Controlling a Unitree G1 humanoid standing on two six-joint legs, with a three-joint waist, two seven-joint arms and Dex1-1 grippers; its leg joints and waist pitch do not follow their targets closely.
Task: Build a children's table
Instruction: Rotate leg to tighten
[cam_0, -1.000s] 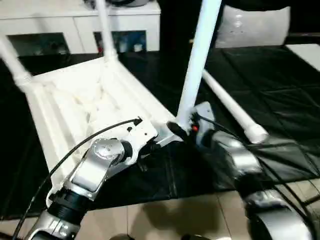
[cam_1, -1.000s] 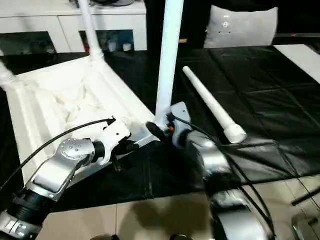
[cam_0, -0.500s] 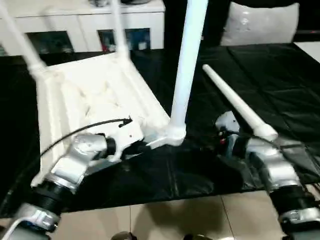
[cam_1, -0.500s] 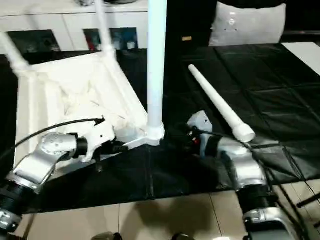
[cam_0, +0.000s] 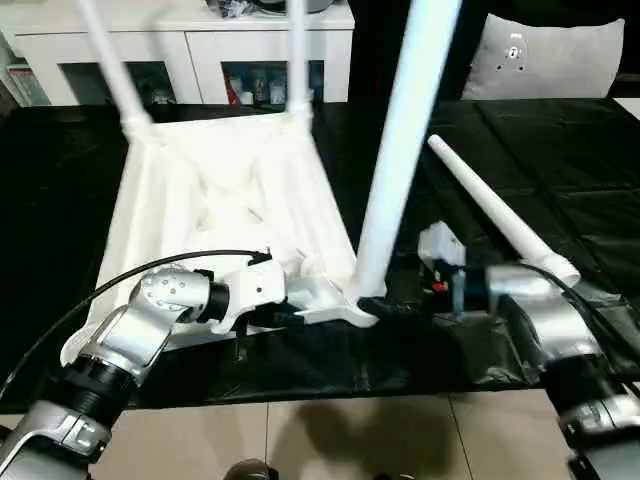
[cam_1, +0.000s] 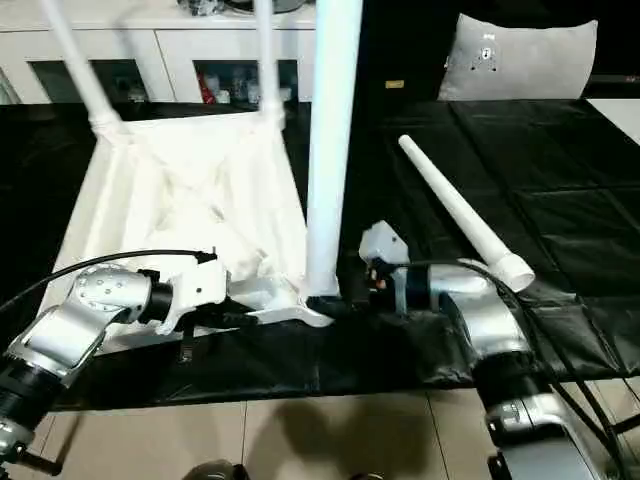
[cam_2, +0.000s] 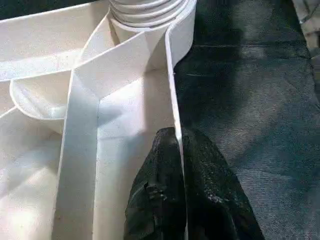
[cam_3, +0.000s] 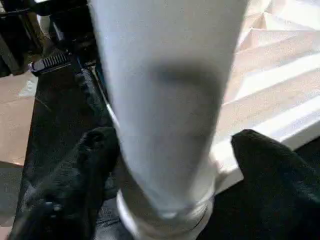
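Observation:
The children's table (cam_0: 220, 200) lies upside down on the black mat, ribbed underside up. Two legs stand in its far corner sockets (cam_0: 297, 60), and a third leg (cam_0: 400, 150) stands upright in the near right socket. A further leg (cam_0: 500, 220) lies loose on the mat to the right. My left gripper (cam_2: 175, 137) is shut on the thin rim wall of the table top near that socket. My right gripper (cam_3: 170, 150) is open at the base of the upright leg, one finger (cam_3: 95, 160) close against it, the other (cam_3: 270, 165) standing apart.
A white cabinet with glass doors (cam_0: 200, 40) runs along the back. A grey cushion (cam_0: 555, 55) sits at the back right. The black mat (cam_0: 570, 150) ends at a tiled floor (cam_0: 350, 440) just in front of my arms.
My right gripper, which stood away to the right of the upright leg half a second ago, is back around its base. The left gripper kept its hold. The camera has shifted.

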